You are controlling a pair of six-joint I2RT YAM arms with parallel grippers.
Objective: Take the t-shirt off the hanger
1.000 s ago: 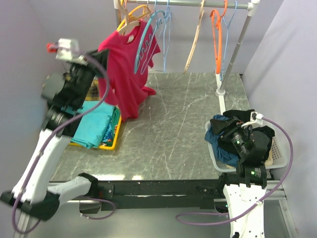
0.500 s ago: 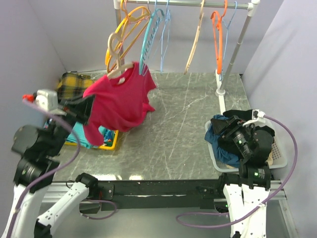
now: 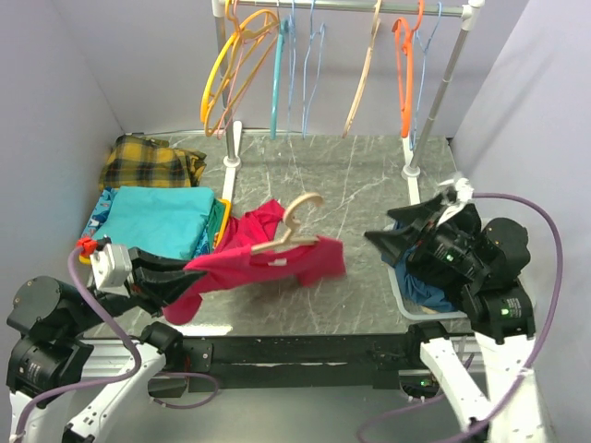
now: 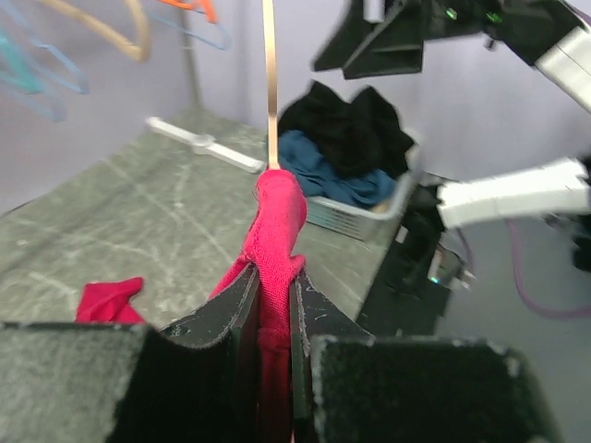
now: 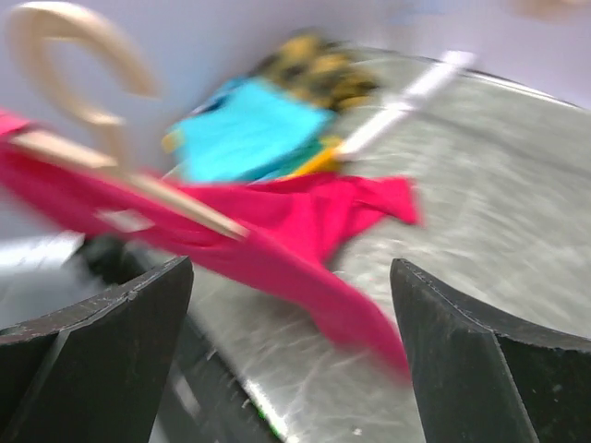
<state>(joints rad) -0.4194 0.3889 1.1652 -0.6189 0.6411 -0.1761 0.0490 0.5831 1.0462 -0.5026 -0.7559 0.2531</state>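
While the left tool [image 3: 180,275] pinches one end of the red t-shirt [image 3: 268,263], the overhead view shows the cloth stretched out high over the near part of the tabletop [image 3: 351,185], running from that pinch across toward the right arm. The wooden hanger [image 3: 291,229] sits inside the shirt, its bar lying along the same left-to-right line, its hook poking up and toward the far side. The right tool [image 3: 399,226] is spread wide, aimed back at the shirt's free end, near it but apart from it. That makes it the nearer free tool to the hanger. Over to the left wrist: the two pads are pressed together on a ridge of red fabric, and the shirt rises straight away from them to the hanger's pale bar, with the right tool looming beyond, above the basket [image 4: 369,214] of dark clothes. So the shirt's long axis points from one tool right at the other. Now the right wrist, blurred: both fingers stand far apart with nothing between them, and the shirt and hanger lie ahead, the hook off to the upper left, the bar slanting down toward the middle. My read is that the next move turns on the right tool closing that gap onto the hanger along this line, while the left holds the cloth.
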